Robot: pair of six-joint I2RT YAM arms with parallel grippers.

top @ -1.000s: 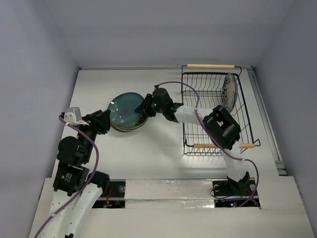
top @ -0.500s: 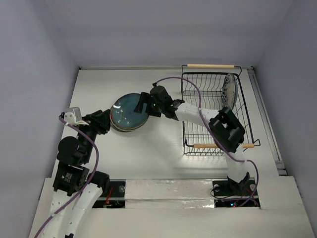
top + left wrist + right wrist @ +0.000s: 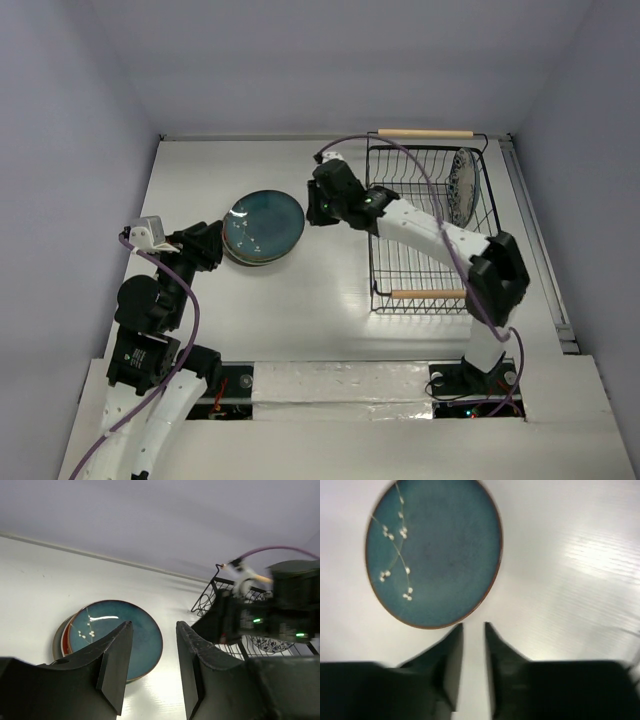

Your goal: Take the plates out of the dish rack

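A teal-green plate [image 3: 263, 225] [image 3: 432, 550] [image 3: 100, 620] with a pale twig pattern lies flat on top of a short stack of plates left of the dish rack [image 3: 430, 230]; a red rim [image 3: 65, 637] shows under it. My right gripper [image 3: 314, 212] [image 3: 473, 627] hovers just off the plate's right edge, open by a narrow gap with only table between its fingers. A white plate with a blue floral rim [image 3: 462, 186] stands on edge at the rack's far right. My left gripper [image 3: 212, 240] [image 3: 154, 627] sits left of the stack, open and holding nothing.
The black wire rack [image 3: 210, 592] has wooden rod handles at its far [image 3: 425, 133] and near [image 3: 430, 294] ends. The right arm [image 3: 440, 235] stretches across the rack's left half. Pale walls close the table on three sides.
The right gripper laid the tilted teal plate flat on the stack, let go and drew back toward the rack, its jaws now closer together. The left arm stayed still.
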